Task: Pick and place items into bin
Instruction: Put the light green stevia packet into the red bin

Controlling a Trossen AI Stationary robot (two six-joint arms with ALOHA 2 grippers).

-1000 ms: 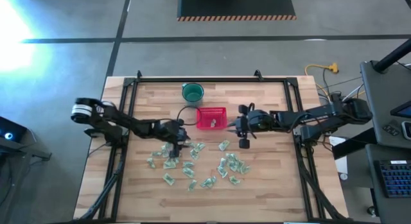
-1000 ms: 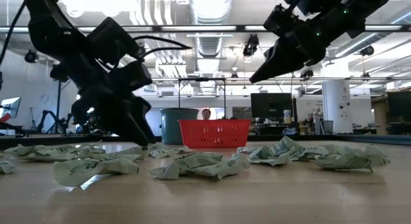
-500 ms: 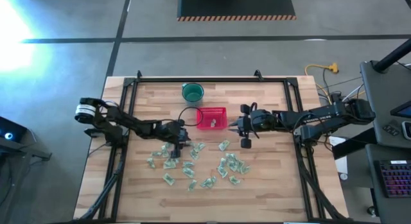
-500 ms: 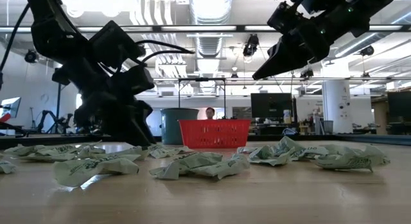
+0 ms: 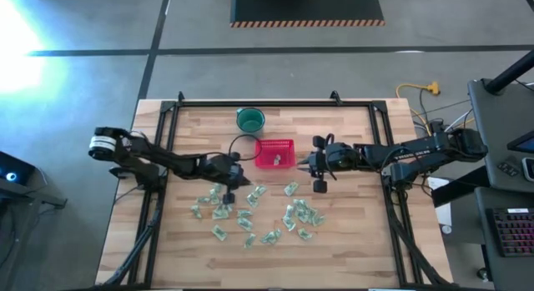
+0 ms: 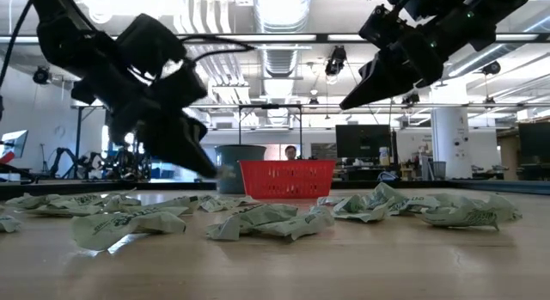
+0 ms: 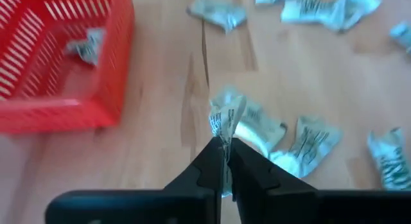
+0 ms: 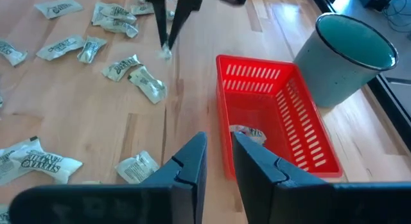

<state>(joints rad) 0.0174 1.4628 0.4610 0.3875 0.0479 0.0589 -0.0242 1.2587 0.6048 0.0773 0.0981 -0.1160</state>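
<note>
From above, we see our left end effector over the scattered wrapped pieces mid-worktop, and the right end effector beside the red basket. At worktop height, both hang clear of the worktop. Our left wrist shows fingers clenched on one wrapper. Our right wrist shows fingers slightly apart, gripping nothing, over the basket, where one piece lies.
</note>
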